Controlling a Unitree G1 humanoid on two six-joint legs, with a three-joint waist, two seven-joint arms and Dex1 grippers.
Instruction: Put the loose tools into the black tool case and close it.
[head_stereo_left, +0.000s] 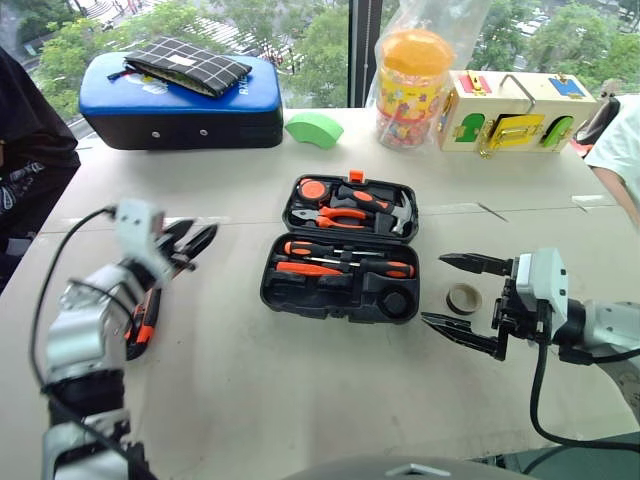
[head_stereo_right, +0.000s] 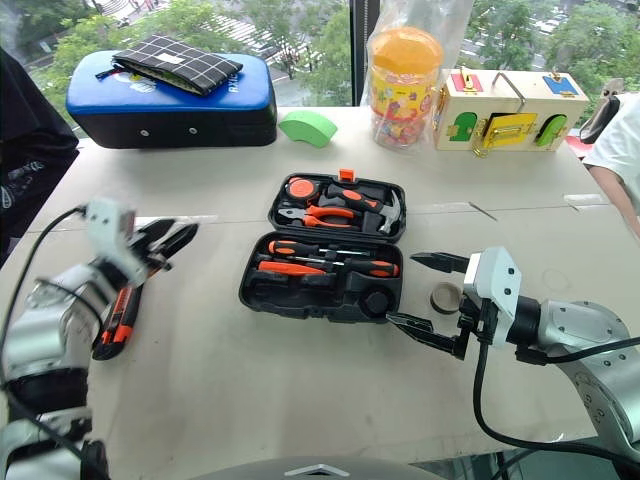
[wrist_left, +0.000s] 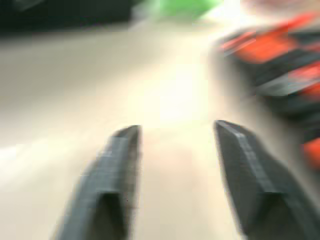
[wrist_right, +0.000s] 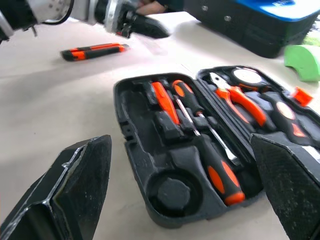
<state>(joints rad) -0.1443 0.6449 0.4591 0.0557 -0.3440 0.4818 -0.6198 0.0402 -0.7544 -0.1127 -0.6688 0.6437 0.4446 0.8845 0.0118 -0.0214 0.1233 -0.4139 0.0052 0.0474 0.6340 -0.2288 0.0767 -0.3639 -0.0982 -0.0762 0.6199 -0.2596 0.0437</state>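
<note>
Both grippers, left gripper (head_stereo_left: 195, 240) and right gripper (head_stereo_left: 458, 297), gape empty beside the open black tool case (head_stereo_left: 340, 260).

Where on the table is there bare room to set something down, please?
Bare tabletop lies in front of the open black plastic tool case, between both grippers. Behind, the blue-topped black case, green block, orange-lidded jar and wooden latch box crowd it.

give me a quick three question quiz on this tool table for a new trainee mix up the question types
1. True or false: the black tool case lies open.
2. Which loose item lies nearest the right pincer? A) tape roll B) green block C) orange-and-black tool
3. Fill in: the orange-and-black tool lies on the table beside the ___ pincer.

Key
1. True
2. A
3. left
</note>
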